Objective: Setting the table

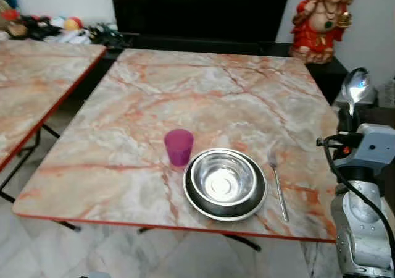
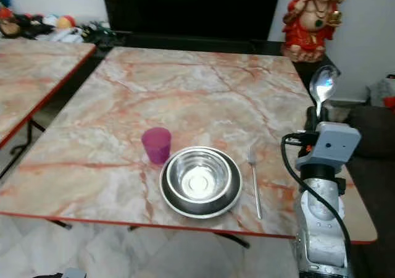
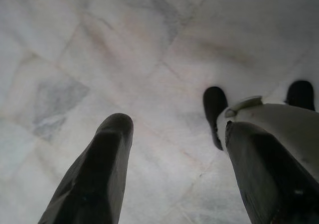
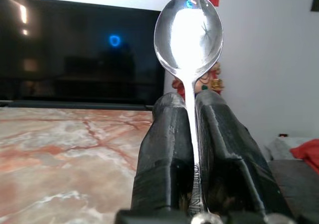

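Spoon (image 4: 189, 40): upright, handle clamped between right jaws (image 4: 188, 102) beside desk (image 1: 154, 99). Left jaws (image 3: 169, 134): apart, over floor (image 3: 124, 50). Desk, left of right jaws: fork (image 1: 278, 182), bowl (image 1: 223, 180), pink cup (image 1: 179, 146).

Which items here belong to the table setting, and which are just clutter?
Part of the job:
- spoon, upright in the right gripper
- steel bowl on its dark plate
- fork, right of the plate
- pink cup, left of the bowl

Lying about:
- red figurine
- toys by the wall
- second table
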`<state>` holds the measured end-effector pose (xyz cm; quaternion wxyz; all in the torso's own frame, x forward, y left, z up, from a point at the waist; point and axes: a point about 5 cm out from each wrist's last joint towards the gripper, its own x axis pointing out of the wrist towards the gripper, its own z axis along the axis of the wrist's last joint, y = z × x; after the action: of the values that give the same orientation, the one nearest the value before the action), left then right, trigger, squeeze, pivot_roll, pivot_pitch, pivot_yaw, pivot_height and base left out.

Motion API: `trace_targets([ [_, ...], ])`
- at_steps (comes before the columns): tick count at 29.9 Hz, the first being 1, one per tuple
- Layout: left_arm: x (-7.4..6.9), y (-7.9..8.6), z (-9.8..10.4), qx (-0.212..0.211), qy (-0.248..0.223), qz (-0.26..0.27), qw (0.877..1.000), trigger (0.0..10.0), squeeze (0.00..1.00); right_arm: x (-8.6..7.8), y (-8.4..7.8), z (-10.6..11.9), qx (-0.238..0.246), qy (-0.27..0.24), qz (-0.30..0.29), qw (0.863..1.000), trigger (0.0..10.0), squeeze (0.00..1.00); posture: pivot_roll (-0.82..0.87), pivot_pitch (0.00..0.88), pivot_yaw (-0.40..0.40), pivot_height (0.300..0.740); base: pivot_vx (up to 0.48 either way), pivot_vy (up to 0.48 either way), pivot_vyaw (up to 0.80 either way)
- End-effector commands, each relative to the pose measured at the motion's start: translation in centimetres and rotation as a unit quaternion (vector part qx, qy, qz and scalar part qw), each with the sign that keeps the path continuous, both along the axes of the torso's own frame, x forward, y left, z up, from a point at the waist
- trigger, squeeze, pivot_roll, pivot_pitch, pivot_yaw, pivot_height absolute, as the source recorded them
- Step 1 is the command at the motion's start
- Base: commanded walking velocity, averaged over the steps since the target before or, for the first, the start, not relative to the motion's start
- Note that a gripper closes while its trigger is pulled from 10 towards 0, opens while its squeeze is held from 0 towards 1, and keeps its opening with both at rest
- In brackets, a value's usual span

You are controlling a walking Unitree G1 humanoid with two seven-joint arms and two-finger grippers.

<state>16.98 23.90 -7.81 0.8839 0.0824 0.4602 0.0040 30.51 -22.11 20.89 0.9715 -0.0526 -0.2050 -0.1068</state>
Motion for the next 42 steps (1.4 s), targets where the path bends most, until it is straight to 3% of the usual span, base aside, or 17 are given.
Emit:
trace_targets([
  [1,-0.7,0.6,-0.2,0.005,0.011,0.008,1.000,10.0,0.00,0.1,0.2,0.3,-0.001,-0.002,0.003,1.000,10.0,0.00,-0.06,0.112,0.012,0.740,0.000,0.000,0.00],
  [26,-0.7,0.6,-0.2,0.006,0.014,0.006,1.000,10.0,0.00,0.0,0.7,-0.6,0.000,0.024,0.010,1.000,10.0,0.00,-0.06,0.118,0.012,0.740,0.077,0.000,0.00],
  [31,-0.8,0.5,-0.3,0.005,0.016,0.005,1.000,10.0,0.00,-0.4,-0.3,-2.3,-0.031,0.107,-0.014,0.994,10.0,0.00,-0.07,0.122,0.010,0.740,0.000,0.000,0.00],
  [38,-0.9,0.4,-0.4,0.002,0.020,0.004,1.000,10.0,0.00,-1.2,-2.0,-5.8,-0.021,0.231,-0.014,0.973,10.0,0.00,-0.08,0.124,0.006,0.740,0.000,0.000,0.00],
  [42,-1.1,0.3,-0.5,0.001,0.024,0.005,1.000,10.0,0.00,-1.5,-3.0,-6.9,-0.008,0.277,-0.015,0.961,10.0,0.00,-0.08,0.124,0.008,0.740,0.000,0.000,0.00],
])
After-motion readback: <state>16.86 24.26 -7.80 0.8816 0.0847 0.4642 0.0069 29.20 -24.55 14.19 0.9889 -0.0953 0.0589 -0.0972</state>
